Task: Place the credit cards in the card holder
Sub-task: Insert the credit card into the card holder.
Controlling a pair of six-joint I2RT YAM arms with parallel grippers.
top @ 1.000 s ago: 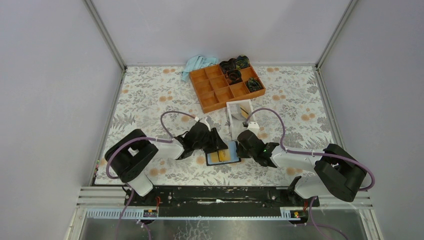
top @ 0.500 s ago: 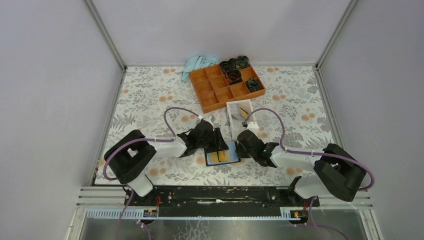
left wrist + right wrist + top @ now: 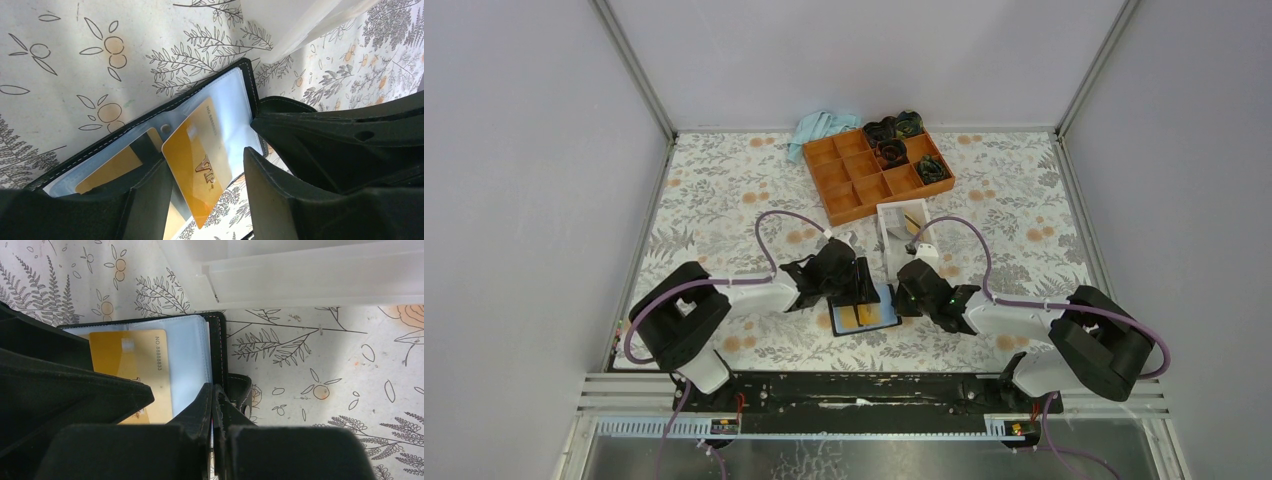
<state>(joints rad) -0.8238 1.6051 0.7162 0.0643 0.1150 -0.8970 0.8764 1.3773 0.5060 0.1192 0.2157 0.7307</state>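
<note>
The card holder (image 3: 886, 312) lies open on the floral cloth, its light-blue lining (image 3: 235, 115) facing up. A yellow-orange credit card (image 3: 200, 160) marked VIP lies slanted across that lining, its near corner sticking out past the holder's edge. My left gripper (image 3: 206, 160) straddles this card, open, with a gap showing at the right finger. A second card (image 3: 107, 170) sits in a pocket of the holder. My right gripper (image 3: 215, 395) is shut on the holder's black right edge (image 3: 218, 355), beside the snap tab. Its view shows the loose card (image 3: 132, 365) flat on the lining.
A white open-topped box (image 3: 902, 225) stands just behind the holder, with something yellow (image 3: 914, 222) inside. Farther back is an orange compartment tray (image 3: 879, 172) with dark items in its far cells. A light-blue cloth (image 3: 819, 128) lies at the back.
My left gripper has barely moved and is still over the open holder. The right gripper has stayed on the holder's edge.
</note>
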